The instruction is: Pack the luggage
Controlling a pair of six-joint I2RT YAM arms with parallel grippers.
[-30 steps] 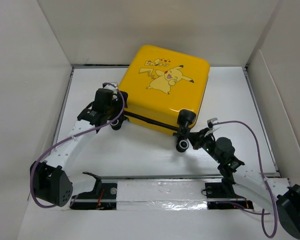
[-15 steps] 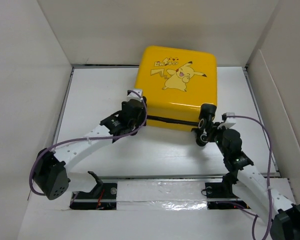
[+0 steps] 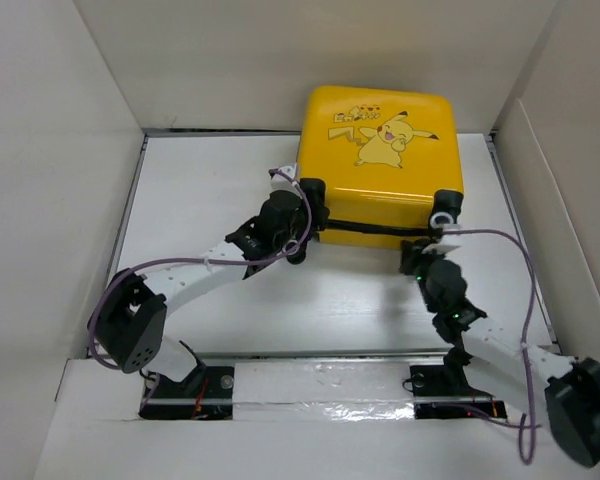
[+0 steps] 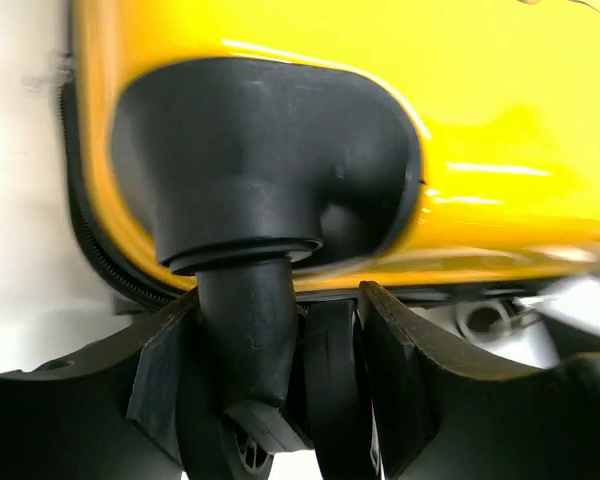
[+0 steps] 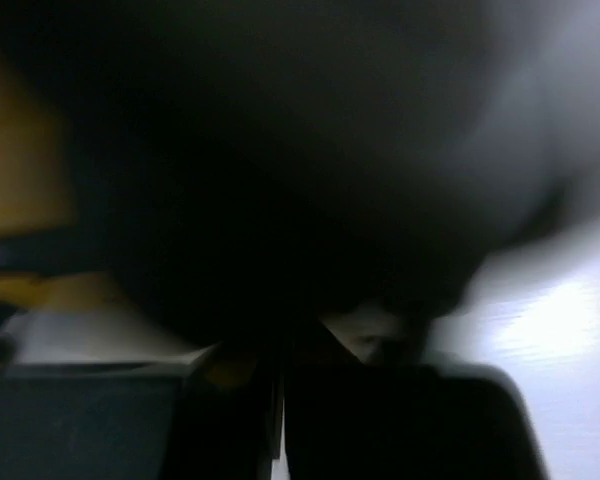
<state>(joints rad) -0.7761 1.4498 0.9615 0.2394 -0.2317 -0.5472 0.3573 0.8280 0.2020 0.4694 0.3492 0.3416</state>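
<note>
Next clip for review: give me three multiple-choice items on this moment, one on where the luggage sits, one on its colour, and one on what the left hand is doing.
1. Where on the table does the luggage lie?
A. At the near edge, by the arm bases
B. At the far side, right of centre
C. In the far left corner

2. What colour is its shell?
A. Yellow
B. Red
C. Blue

3. What is the left hand doing?
A. It is open, clear of everything
B. It is shut on a folded garment
C. It is closed around a black wheel of the luggage

Answers:
1 B: the top view shows it by the back wall, right of the middle.
2 A: both the top and left wrist views show a bright yellow shell.
3 C: the left wrist view shows a finger on either side of the wheel.
</note>
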